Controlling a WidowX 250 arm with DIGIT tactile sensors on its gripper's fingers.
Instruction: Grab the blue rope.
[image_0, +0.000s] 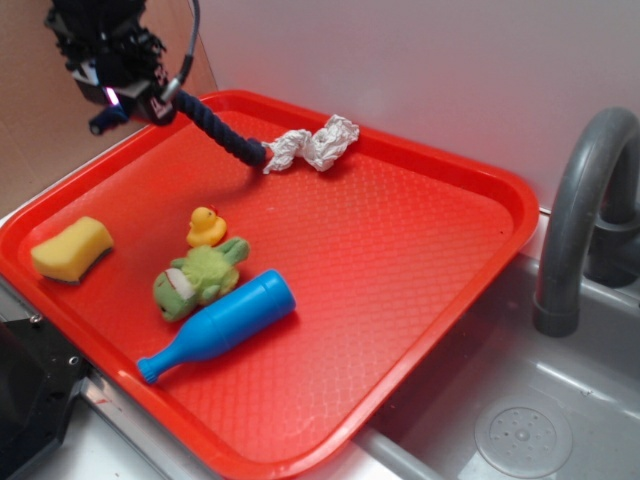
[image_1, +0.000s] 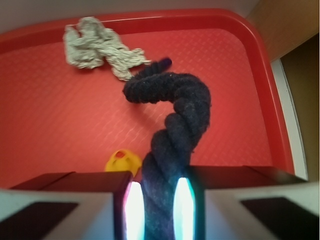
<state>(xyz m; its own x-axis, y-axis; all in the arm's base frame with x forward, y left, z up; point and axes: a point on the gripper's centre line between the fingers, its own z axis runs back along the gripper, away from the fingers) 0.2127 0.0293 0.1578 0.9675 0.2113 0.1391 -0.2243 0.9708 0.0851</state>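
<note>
Upper left of the frame, the tool (image_0: 150, 100) clamps the one blue rope (image_0: 220, 128), which slants down-right toward a crumpled white cloth (image_0: 312, 145), over one red tray (image_0: 420, 250).

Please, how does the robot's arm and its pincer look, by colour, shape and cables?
In the exterior view the arm's end is black and blocky, and a dark cable loops along its side. The pincer is black, with a small bluish-purple glow on it. In the wrist view its fingers are dark, flat blocks whose inner faces glow white with cyan edges.

Kitchen-sink setup: grey faucet (image_0: 585, 215), steel basin with drain (image_0: 523, 437) (red tray (image_0: 400, 290) alongside).
</note>
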